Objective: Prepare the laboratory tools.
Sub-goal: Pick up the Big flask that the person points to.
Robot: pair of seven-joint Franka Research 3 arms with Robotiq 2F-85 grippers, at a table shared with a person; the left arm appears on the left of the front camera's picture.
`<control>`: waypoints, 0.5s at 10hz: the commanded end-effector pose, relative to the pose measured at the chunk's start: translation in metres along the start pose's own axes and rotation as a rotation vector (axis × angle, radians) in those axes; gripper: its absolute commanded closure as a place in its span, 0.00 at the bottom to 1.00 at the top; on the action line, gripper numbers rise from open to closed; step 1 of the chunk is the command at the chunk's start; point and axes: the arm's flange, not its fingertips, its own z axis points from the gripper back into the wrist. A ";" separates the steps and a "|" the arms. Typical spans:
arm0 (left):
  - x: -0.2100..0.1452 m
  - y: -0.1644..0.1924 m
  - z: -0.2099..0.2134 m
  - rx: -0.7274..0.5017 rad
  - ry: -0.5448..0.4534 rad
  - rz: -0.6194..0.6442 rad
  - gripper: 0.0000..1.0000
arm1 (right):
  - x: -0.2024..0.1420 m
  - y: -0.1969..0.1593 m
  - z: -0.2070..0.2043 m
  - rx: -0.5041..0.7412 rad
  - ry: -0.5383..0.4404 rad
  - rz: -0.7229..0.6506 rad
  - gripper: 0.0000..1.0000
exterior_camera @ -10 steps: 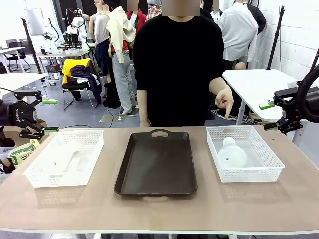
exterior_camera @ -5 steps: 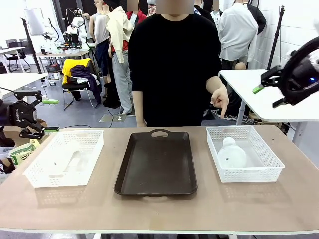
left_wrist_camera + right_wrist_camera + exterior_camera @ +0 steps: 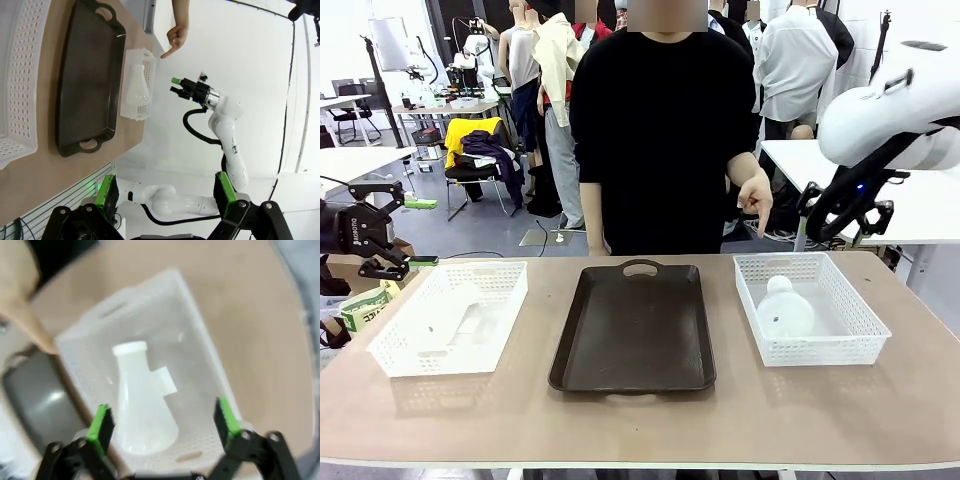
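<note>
One frosted-white conical flask (image 3: pixel 785 312) lies on its side in the right white basket (image 3: pixel 855 315), neck toward the person. My right gripper (image 3: pixel 842 222) hangs open above that basket's far end. In the right wrist view its open fingers (image 3: pixel 164 425) frame the flask (image 3: pixel 142 400) below. A faint translucent flask shape (image 3: pixel 465 308) lies in the left basket (image 3: pixel 390 345). My left gripper (image 3: pixel 415 232) stands open off the table's left end. The left wrist view shows its fingers (image 3: pixel 166 195) apart and empty, with the flask (image 3: pixel 137 90) far off.
A dark brown tray (image 3: pixel 635 325) with handles lies between the two baskets. The person stands at the far side, one hand (image 3: pixel 757 200) pointing down at the right basket. A second white table (image 3: pixel 860 170) stands behind on the right.
My right arm has swung down and inward from the right edge to above the right basket. The left arm, both flasks and the pointing hand stay about where they were.
</note>
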 end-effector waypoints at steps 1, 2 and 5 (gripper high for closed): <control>-0.001 -0.002 0.002 -0.008 0.003 0.010 0.00 | 0.022 0.030 -0.004 -0.014 0.131 -0.034 0.00; -0.001 -0.002 0.002 -0.008 0.003 0.010 0.00 | 0.023 0.035 -0.015 -0.020 0.144 -0.043 0.00; -0.001 -0.002 0.002 -0.008 0.003 0.010 0.00 | 0.014 0.039 -0.056 -0.082 0.143 -0.032 0.00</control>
